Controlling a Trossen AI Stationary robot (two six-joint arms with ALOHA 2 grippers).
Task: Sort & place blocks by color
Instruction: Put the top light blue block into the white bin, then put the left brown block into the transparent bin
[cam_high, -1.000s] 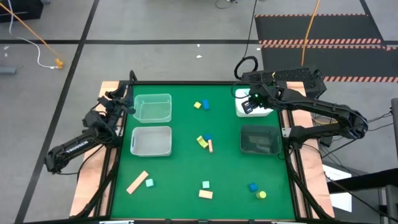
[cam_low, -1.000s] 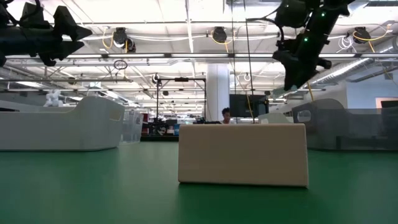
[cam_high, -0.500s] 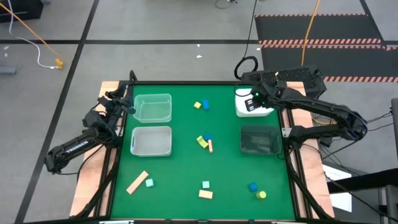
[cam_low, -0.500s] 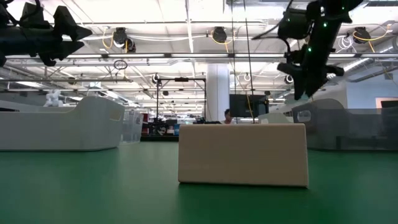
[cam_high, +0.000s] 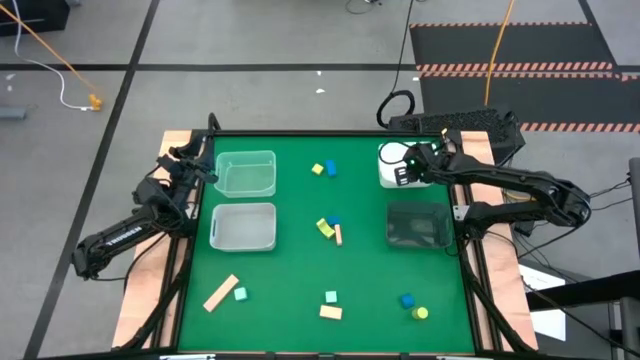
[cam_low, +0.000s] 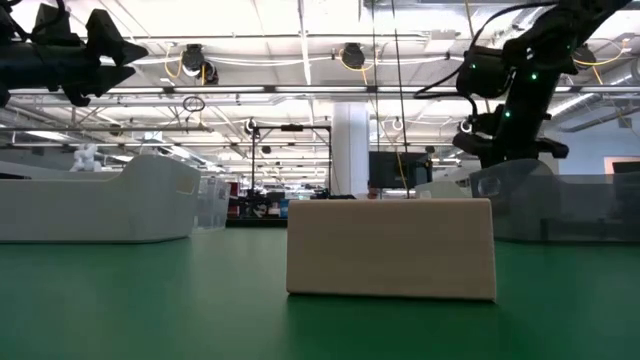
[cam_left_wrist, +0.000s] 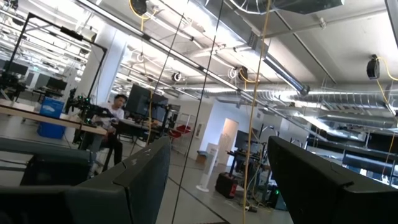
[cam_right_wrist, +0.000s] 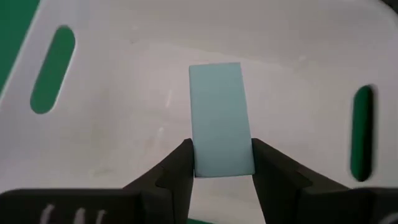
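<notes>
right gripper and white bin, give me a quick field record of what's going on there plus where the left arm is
right gripper: over the white bin at the table's far right, fingers shut on a mint block
mint block: upright bar between the fingertips, inside the bin; whether it touches the floor is unclear
white bin: slotted bottom, no other block seen in it
left gripper: open, waiting at the table's left edge beside the clear bin
loose blocks: scattered on the green mat

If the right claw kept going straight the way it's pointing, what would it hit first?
Probably the floor of the white bin. The right gripper points down into it, its fingers closed on a mint green block that leads the way, so the block would likely touch first.
</notes>
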